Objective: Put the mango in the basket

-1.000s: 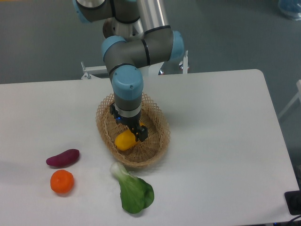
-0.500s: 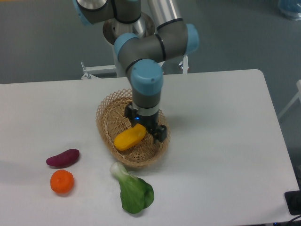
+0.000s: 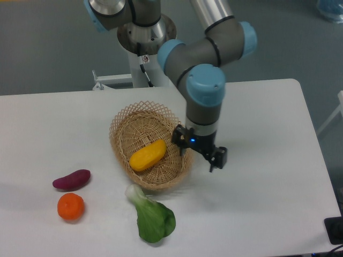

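Note:
The yellow-orange mango point(image 3: 147, 155) lies inside the oval wicker basket point(image 3: 125, 124), near its middle, free of the gripper. My gripper point(image 3: 199, 153) hangs over the basket's right rim and the table just beside it. Its fingers are spread apart and hold nothing.
A purple sweet potato point(image 3: 71, 179) and a round orange tangerine point(image 3: 71, 206) lie at the front left. A green bok choy point(image 3: 151, 216) lies in front of the basket. The arm's base point(image 3: 140, 27) stands behind the table's far edge.
The gripper moved right, from over the basket's middle to its right rim. The mango stays in the basket.

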Tool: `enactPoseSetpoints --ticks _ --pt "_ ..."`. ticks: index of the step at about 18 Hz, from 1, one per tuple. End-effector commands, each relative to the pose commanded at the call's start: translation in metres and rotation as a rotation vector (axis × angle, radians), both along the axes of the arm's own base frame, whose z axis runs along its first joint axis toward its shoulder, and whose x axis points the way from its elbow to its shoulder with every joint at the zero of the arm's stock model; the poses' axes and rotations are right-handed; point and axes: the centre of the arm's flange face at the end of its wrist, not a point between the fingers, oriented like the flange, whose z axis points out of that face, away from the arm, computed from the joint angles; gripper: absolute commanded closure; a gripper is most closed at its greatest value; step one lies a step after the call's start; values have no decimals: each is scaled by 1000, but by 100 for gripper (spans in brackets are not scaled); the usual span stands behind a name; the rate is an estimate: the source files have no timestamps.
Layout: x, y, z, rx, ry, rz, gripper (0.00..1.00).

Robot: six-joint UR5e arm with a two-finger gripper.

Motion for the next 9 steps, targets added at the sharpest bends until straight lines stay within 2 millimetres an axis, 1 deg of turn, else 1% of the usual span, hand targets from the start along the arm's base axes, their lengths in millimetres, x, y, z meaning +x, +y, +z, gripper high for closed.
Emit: enactPoseSetpoints --ticks 2,5,7,9 --pt "-11 -9 3 -1 10 -7 0" --pt "-31 -20 2 -4 13 -1 0" --pt "-46 -28 3 -25 -2 -18 0" --pt "-58 -33 3 -64 -8 -33 0"
